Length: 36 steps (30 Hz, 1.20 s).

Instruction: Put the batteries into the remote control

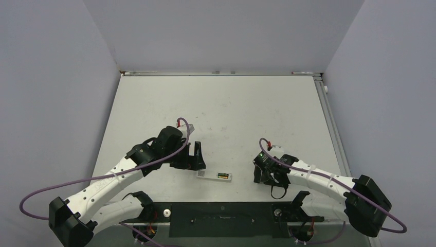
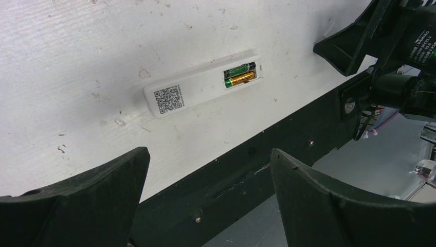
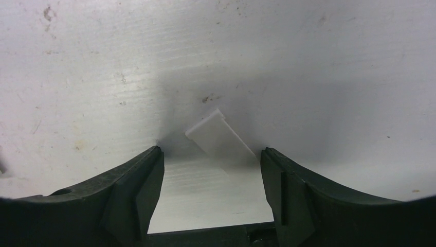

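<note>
Both jaws spread. L gripper [image 1: 197, 157] hangs just beside remote control [image 2: 200, 85], holding nothing. R gripper [image 3: 212, 159] straddles a small flat white piece [image 3: 220, 139] lying on table [image 1: 231, 103]. Remote lies flat near table's near edge, btwn the arms, recess up w/ both batteries [image 2: 240, 74] inside, side by side.

A robot lab test cell: plain lilac walls [image 1: 46, 77] box in a scuffed white table [image 1: 231, 103].
</note>
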Available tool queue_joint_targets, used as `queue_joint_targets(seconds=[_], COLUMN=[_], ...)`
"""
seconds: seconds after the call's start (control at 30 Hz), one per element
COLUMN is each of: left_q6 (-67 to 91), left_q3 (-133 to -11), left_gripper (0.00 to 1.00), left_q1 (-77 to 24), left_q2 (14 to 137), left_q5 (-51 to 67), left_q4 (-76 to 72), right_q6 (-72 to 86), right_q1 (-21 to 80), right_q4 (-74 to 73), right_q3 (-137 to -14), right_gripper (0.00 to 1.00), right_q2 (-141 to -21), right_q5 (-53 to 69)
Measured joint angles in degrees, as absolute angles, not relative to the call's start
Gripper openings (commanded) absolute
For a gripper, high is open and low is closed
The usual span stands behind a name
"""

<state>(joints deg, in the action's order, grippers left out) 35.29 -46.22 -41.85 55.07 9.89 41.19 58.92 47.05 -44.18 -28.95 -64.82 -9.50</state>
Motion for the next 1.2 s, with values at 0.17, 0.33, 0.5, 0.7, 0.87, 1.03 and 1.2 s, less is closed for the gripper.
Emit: queue_joint_targets(seconds=[0.17, 0.33, 0.5, 0.7, 0.87, 1.03, 1.2], left_q6=[35.3, 35.3, 35.3, 35.3, 35.4, 35.6, 35.8], left_q3=[-45.9, -45.5, -45.3, -45.3, -45.3, -45.3, -45.3], left_gripper=[0.85, 0.86, 0.86, 0.86, 0.86, 0.86, 0.86], left_q1=[-41.8, -41.7, -41.4, -41.1, -41.1, -41.1, -41.1], left_q2=[55.0, 54.5, 53.1, 52.4, 52.3, 52.3, 52.4], left_q5=[9.9, 10.2, 10.6, 10.7, 10.8, 11.0, 12.2], left_q4=[41.1, 41.3, 41.4, 41.5, 41.6, 41.9, 41.8], right_q6=[59.3, 62.6, 66.0, 67.3, 66.2, 62.8, 56.4], right_q1=[50.1, 55.2, 59.4, 59.6, 56.7, 52.4, 51.3], right_q4=[-44.1, -42.9, -40.7, -40.0, -38.2, -35.5, -36.7], right_q3=[-28.2, -28.4, -31.6, -37.6, -41.6, -42.8, -44.5], right_gripper=[0.65, 0.65, 0.65, 0.66, 0.66, 0.66, 0.69], right_q2=[-62.5, -62.3, -67.7, -76.0, -81.0, -82.4, -82.3], right_q5=[-9.5, -6.9, -4.8, -5.6, -6.9, -8.0, -8.4])
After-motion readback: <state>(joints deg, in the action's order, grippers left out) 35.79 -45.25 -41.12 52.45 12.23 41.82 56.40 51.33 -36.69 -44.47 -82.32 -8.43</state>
